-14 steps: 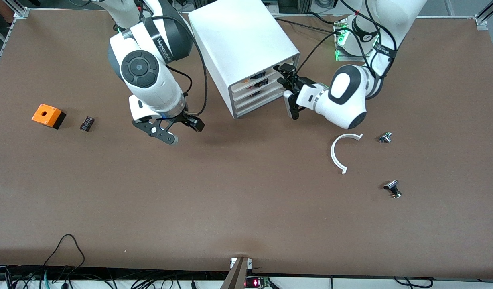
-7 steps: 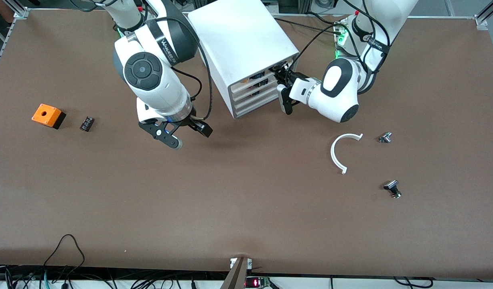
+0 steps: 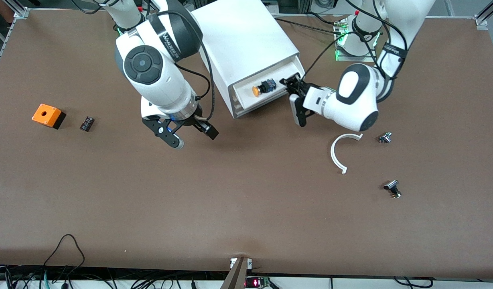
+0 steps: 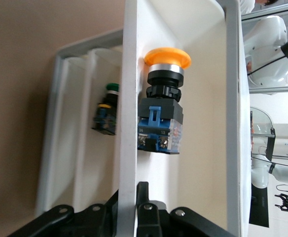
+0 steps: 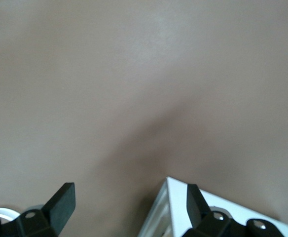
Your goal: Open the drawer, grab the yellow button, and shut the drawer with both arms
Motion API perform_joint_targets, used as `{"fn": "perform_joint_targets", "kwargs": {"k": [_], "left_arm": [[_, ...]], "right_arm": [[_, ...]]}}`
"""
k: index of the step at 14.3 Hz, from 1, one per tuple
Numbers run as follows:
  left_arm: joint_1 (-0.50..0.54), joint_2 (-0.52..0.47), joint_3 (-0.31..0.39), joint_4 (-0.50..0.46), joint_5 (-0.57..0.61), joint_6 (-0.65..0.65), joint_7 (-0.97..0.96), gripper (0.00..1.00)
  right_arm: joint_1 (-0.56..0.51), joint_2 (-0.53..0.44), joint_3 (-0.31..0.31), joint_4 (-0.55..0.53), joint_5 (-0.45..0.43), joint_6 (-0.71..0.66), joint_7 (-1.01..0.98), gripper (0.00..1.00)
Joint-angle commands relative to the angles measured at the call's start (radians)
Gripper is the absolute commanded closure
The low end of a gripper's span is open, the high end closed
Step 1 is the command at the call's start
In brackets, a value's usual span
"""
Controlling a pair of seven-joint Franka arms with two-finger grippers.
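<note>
**Reaching for the button: my right gripper is the free one**

Holding the drawer out of the cabinet, my left gripper is clamped tight on the front edge at the corner toward the left arm's end of the desk. It is busy, so I am judging the pick goes to the other arm.

Lying on its side in the tray, the button is showing plainly. Its long axis is running along the drawer front, orange cap pointing toward the right arm's end, blue-and-black body toward my left gripper, just beside it.

My right gripper is hanging over bare desk, fingers spread wide and carrying nothing. From there the button is lying toward the cabinet and lower down, so I am expecting a descent and a reach across, closing across the button's body.
</note>
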Motion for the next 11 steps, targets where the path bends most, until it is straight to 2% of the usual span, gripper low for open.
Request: {"fn": "perform_joint_targets", "kwargs": {"k": [1, 6, 7, 8, 11], "left_arm": [[0.034, 0.091, 0.006, 0.117, 0.108, 0.036, 0.001, 1.00], [0.096, 0.157, 0.013, 0.272, 0.220, 0.034, -0.001, 1.00], [0.100, 0.160, 0.013, 0.291, 0.239, 0.027, -0.001, 0.85], [0.102, 0.160, 0.012, 0.294, 0.250, 0.021, 0.002, 0.01], [0.110, 0.151, 0.017, 0.302, 0.263, 0.002, -0.001, 0.00]], "right_arm": [[0.045, 0.078, -0.004, 0.129, 0.011, -0.015, 0.118, 0.00], [0.146, 0.141, -0.008, 0.202, 0.008, 0.007, 0.345, 0.00], [0.165, 0.151, -0.008, 0.213, 0.007, 0.017, 0.377, 0.00], [0.179, 0.159, -0.008, 0.216, 0.007, 0.037, 0.405, 0.00], [0.220, 0.176, -0.008, 0.216, 0.007, 0.117, 0.462, 0.00]]}}
